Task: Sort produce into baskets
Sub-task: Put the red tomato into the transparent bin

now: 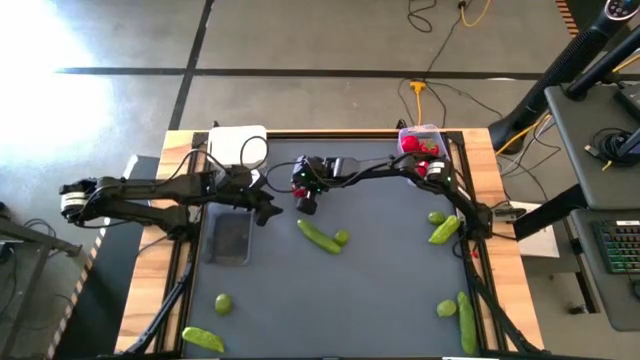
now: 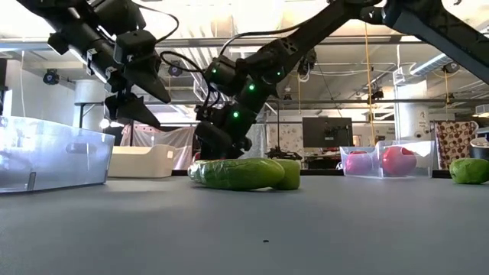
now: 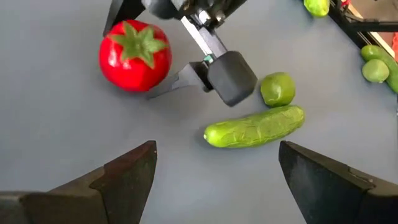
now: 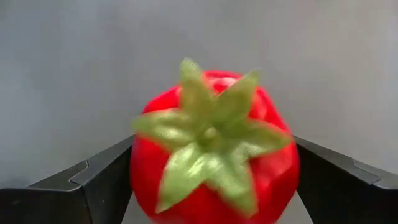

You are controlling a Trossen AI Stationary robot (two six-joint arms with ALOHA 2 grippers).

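1. the step in hand looks like the pick of the round red toy tomato with the green leafy top, which sits on the dark grey surface just beside the long green toy cucumber, on the side of it toward the clear plastic tub.
2. the right pincer is down at the tomato with its dark fingers spread wide, one on each flank of the fruit; it is released, not yet clenched on anything.
3. to do it well, i judge the pincer should settle until the fingers sit level with the widest part of the tomato, below the leafy top, then close evenly so the round body does not squirt out sideways.
4. keep the fruit centred between the fingers; in the right wrist view it looks roughly centred now.
5. lift straight up before travelling, since the cucumber and a small round yellow-green ball touching it lie near, and a dragging sweep could knock them.
6. the clear tub already holds red pieces, so it seems the fitting place for this one; it stands far from the cucumber, at the surface's back edge.
7. the left pincer hovers near the cucumber, also open wide and empty, beside a second, empty clear tub; it is best kept out of the right arm's path.
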